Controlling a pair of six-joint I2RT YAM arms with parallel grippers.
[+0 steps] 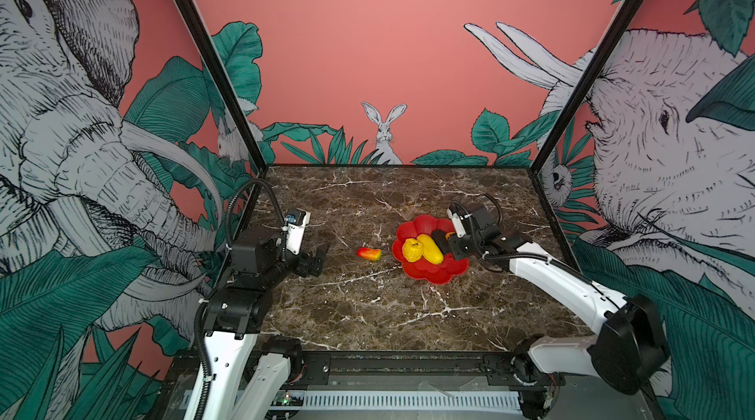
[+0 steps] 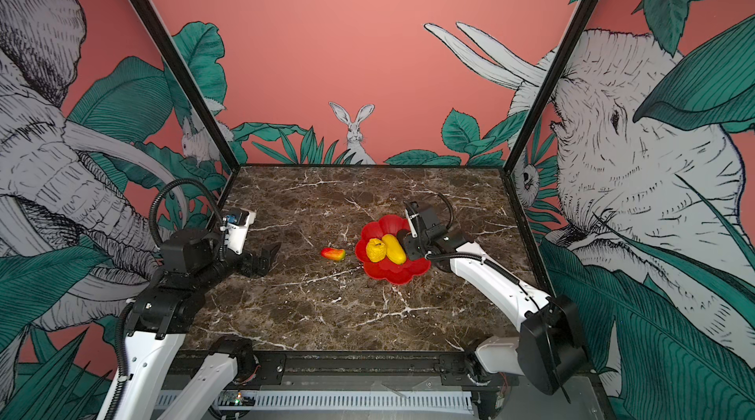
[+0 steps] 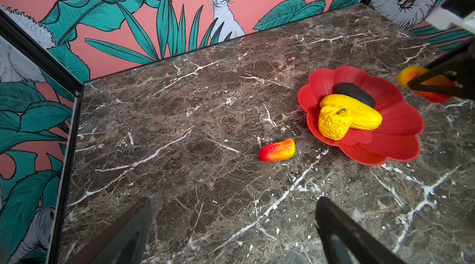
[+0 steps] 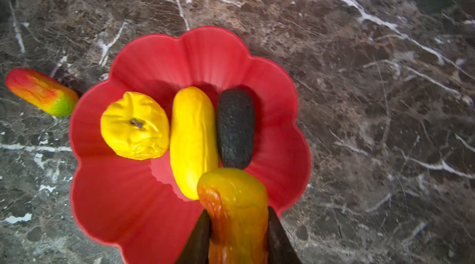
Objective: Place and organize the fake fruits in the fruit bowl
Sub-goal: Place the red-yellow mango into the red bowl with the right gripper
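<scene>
Right pincer (image 4: 237,214) clenched on tapered fruit (image 4: 234,198) above fruit bowl (image 4: 210,52) rim. Left pincer (image 3: 234,199) released, well apart from bowl. Beside bowl, loose fruit (image 3: 277,150): likely light, stiff, slick; grip mid-body.

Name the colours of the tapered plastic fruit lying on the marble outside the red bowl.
Tapered fruit: red through orange to green tip; best in right wrist view.

Bright even light, soft shadows; top-view edges bent; near red-orange fruit (image 4: 236,211) blurred.
</scene>
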